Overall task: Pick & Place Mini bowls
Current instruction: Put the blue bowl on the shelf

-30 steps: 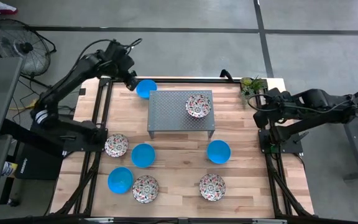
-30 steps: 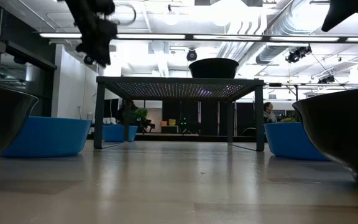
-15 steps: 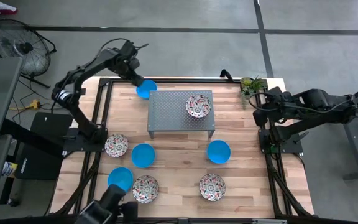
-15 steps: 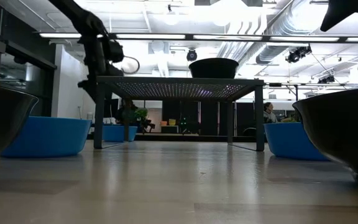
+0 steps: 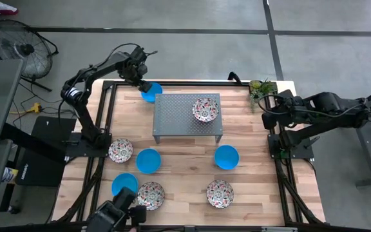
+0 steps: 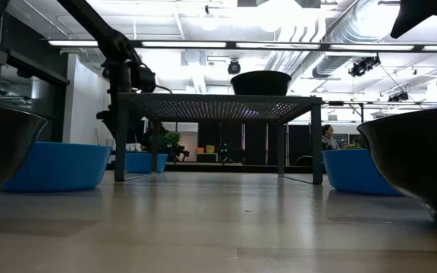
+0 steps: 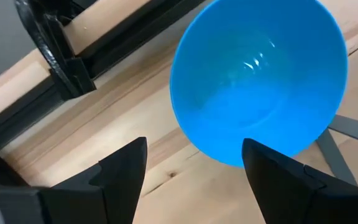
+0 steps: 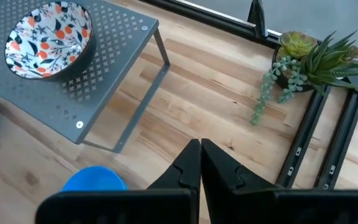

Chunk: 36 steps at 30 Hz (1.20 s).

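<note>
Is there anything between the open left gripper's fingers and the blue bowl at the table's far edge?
No. In the left wrist view the left gripper is open at the blue bowl's rim, with nothing between them; the high view agrees.

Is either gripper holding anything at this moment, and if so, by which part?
Nothing is held. The left gripper is open above the blue bowl; the right gripper is shut on nothing.

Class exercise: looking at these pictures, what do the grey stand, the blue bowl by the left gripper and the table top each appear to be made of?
Grey stand: most likely painted metal, matte; it is a thin sheet punched with small holes on slim rod legs.
Blue bowl: glossy, plain colour with a bright highlight inside; glazed ceramic or plastic, the look leaves it open.
Table top: light wood, with visible grain and plank seams.
</note>
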Motion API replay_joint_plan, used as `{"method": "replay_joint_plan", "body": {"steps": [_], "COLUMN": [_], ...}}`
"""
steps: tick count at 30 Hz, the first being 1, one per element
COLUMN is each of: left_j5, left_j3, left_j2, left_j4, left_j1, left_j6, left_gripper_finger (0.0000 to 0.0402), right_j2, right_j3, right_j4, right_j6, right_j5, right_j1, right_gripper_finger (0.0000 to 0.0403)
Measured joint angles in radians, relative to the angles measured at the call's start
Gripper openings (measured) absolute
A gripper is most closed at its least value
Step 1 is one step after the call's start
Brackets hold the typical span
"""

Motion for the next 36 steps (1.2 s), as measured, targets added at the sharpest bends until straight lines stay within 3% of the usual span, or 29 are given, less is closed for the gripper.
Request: {"method": "replay_joint_plan", "body": {"steps": [10,36], "left_j5": [0.008,0.003], "left_j3": [0.0,-0.001], "left_j2": [0.072,0.114], "left_j4": [-0.001,-0.005], "left_j1": [-0.002,-0.017], "left_j6": [-0.009,-0.021], "left_gripper_finger": [0.026,0.0259], "right_j2": [0.0,0.019], "right_j3": [0.0,0.0], "right_j4": [0.0,0.01], "right_j6": [0.011,-0.007], "right_j5": [0.018,0.021], "right_j1": [0.0,0.0], "right_gripper_finger": [0.0,0.0]}}
